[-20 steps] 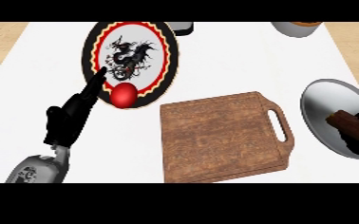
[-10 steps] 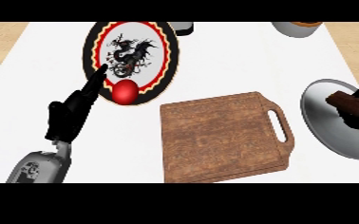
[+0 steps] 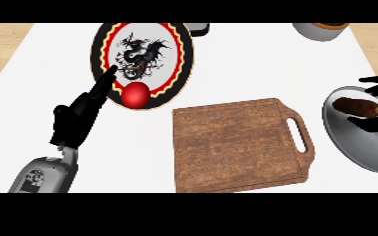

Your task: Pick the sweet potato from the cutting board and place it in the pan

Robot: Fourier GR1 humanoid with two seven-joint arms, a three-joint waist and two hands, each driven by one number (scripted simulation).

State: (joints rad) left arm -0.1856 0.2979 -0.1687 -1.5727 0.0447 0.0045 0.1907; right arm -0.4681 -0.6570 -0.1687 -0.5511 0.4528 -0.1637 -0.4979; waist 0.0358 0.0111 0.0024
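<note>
The brown, oblong sweet potato (image 3: 356, 105) lies in the smooth grey metal pan (image 3: 347, 140), with the dark fingers of the right hand (image 3: 367, 125) close around it at the view's edge, though whether they grip it I cannot tell. The wood-grained cutting board (image 3: 240, 147), with its cut-out handle, lies bare just left of that hand. The left hand (image 3: 77, 117) rests on the white table (image 3: 244, 65), fingers straight and holding nothing, their tips toward the glossy red ball (image 3: 136, 94) on the dragon-painted plate (image 3: 144, 60), probably parked clear of the work.
</note>
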